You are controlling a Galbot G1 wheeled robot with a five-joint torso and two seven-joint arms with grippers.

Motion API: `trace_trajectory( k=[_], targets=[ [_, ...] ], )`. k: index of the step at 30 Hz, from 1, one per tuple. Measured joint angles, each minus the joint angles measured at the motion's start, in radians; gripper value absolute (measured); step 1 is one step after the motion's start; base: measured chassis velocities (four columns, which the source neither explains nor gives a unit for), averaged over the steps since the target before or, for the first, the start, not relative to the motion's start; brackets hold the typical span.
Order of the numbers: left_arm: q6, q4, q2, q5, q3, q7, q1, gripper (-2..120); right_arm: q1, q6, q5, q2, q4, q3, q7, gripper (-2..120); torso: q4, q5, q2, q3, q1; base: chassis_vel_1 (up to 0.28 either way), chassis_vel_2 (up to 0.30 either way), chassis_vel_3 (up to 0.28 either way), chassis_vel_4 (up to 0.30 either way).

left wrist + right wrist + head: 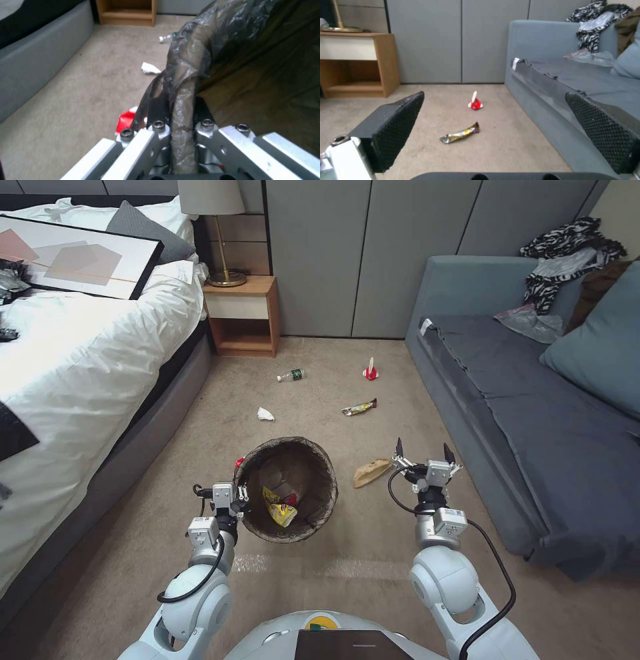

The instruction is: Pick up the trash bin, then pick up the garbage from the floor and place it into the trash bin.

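Brown paper bag (371,472) is lying just to the left of the right gripper (425,453), slightly nearer the robot than its fingertips, long axis running roughly left-right across the fingers' line. Right gripper is hovering with its fingers spread wide and nothing between them. It is the nearer arm for this piece, by my reading.

Left gripper (241,499) is clamping the bagged rim of the trash bin (320,517); the left wrist view shows the fingers (156,117) pinching the dark liner. Bin is sitting between the two arms, a yellow wrapper (279,511) inside it. Red scrap (126,121) is showing just outside the bin, beside the left gripper.

Farther ahead of the right gripper: foil snack wrapper (460,135), then a red-white carton (475,103). Ahead of the left: crumpled tissue (265,414), then a clear bottle (291,375).

Floor (320,400) is beige short-pile carpet. Sofa (533,447) is crowding the right side, bed (87,373) the left, nightstand (243,317) beyond.
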Motion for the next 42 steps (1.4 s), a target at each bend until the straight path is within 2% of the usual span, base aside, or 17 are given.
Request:
trace_trajectory(
  k=[4, 5, 7, 18, 19, 26, 27, 34, 36, 40, 41, 42],
  targets=[
    [0.0, 0.0, 0.0, 0.0, 0.0, 0.0, -0.002, 2, 0.001, -0.001, 0.0, 0.001, 0.0, 0.0, 0.0, 100, -0.0001, -0.0002, 0.0, 0.0, 0.0, -0.192, 0.198, 0.207, -0.197],
    [-0.001, 0.001, -0.001, 0.0, 0.0, 0.0, -0.003, 2, 0.001, -0.002, 0.0, 0.001, 0.0, 0.0, 0.0, 100, 0.0005, 0.0002, 0.0, 0.0, 0.0, -0.193, 0.201, 0.205, -0.208],
    [-0.001, 0.003, -0.001, 0.0, 0.002, 0.001, -0.003, 2, 0.001, -0.002, 0.0, 0.001, 0.0, 0.001, 0.0, 100, 0.0, -0.0006, 0.0, 0.0, 0.0, -0.203, 0.201, 0.205, -0.197],
    [-0.001, 0.005, -0.001, 0.0, 0.001, 0.001, -0.005, 2, 0.005, -0.004, -0.001, 0.004, -0.006, -0.002, 0.001, 100, 0.0005, 0.0, 0.0, 0.0, 0.0, -0.203, 0.197, 0.19, -0.188],
    [-0.001, 0.005, -0.001, 0.0, 0.001, 0.001, -0.005, 2, 0.007, -0.005, -0.001, 0.004, -0.007, -0.003, 0.002, 100, 0.0, -0.0003, 0.0, 0.0, 0.0, -0.094, 0.092, 0.135, -0.124],
    [-0.003, 0.005, -0.002, 0.0, -0.001, 0.001, -0.005, 2, 0.012, 0.002, -0.002, 0.006, -0.014, -0.009, 0.003, 100, 0.0006, 0.0002, 0.0, 0.0, 0.0, -0.025, 0.025, 0.016, -0.018],
    [-0.003, 0.005, -0.002, 0.0, -0.001, 0.001, -0.005, 2, 0.013, 0.004, -0.002, 0.006, -0.015, -0.009, 0.003, 100, 0.0, -0.0004, 0.0, 0.0, 0.0, 0.022, -0.034, -0.058, 0.045],
    [-0.004, 0.006, -0.003, 0.0, -0.002, 0.001, -0.006, 2, 0.017, 0.001, 0.006, 0.001, -0.02, -0.015, 0.005, 100, 0.0001, 0.0, 0.0, 0.0, 0.0, 0.003, -0.005, -0.008, 0.006],
    [-0.004, 0.006, -0.003, -0.001, -0.003, 0.001, -0.006, 2, 0.021, -0.01, 0.023, -0.004, -0.021, -0.019, 0.011, 100, 0.0002, 0.0, 0.0, 0.0, 0.0, 0.0, 0.0, 0.0, 0.0],
    [-0.005, 0.006, -0.002, -0.001, -0.006, 0.001, -0.002, 2, 0.06, -0.129, 0.243, -0.062, -0.013, -0.037, 0.061, 100, 0.0002, 0.0, 0.0, 0.0, 0.0, 0.0, 0.0, 0.0, 0.0],
    [-0.005, 0.006, -0.002, -0.001, -0.006, 0.001, -0.002, 2, 0.06, -0.129, 0.243, -0.062, -0.013, -0.037, 0.061, 100, 0.0002, 0.0, 0.0, 0.0, 0.0, 0.0, 0.0, 0.0, 0.0],
    [-0.005, 0.006, -0.002, -0.001, -0.008, 0.001, -0.002, 2, 0.078, -0.167, 0.322, -0.084, -0.012, -0.041, 0.076, 100, 0.0001, 0.0, 0.0, 0.0, 0.0, 0.0, 0.0, 0.0, 0.0]
  ],
)
